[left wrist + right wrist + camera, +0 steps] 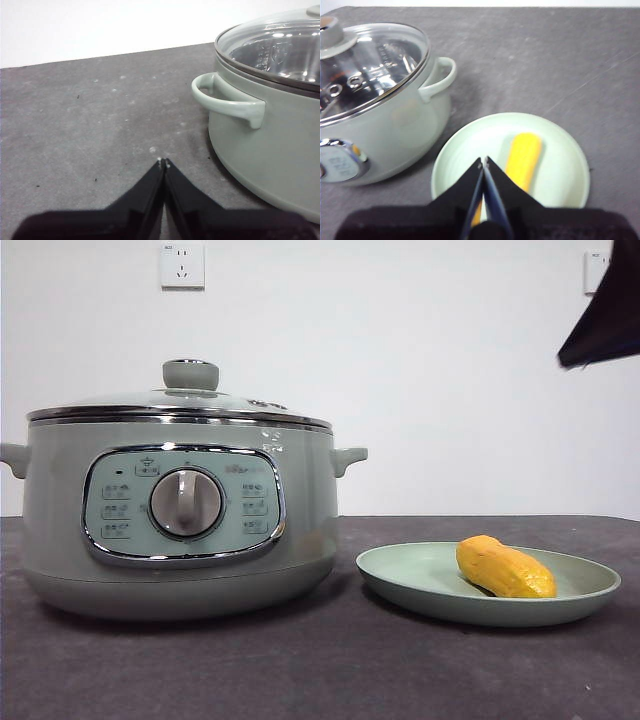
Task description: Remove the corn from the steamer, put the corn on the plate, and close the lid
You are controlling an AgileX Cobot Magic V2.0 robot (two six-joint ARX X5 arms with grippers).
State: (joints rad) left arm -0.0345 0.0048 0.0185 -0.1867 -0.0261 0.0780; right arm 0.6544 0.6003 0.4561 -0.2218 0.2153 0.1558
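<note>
Steamer (180, 525) sits nearest, lid (180, 405) seated on its rim; just beside it the corn (505, 568) lies flat in the plate (400, 575), its long axis running slantwise across the dish. Both the left tool (163, 162) and right tool (483, 161) are pressed closed, holding nothing. Little looks left to go wrong unless the right tool, hanging above the plate, dips and nudges the corn off.

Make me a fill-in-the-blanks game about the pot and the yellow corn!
1. The corn lies on the ____.
2. The glass lid sits on the ____.
3. The right gripper hangs above the plate with its jaws ____.
4. The left gripper is beside the steamer's side ____.

Missing words: plate; steamer; shut; handle
</note>
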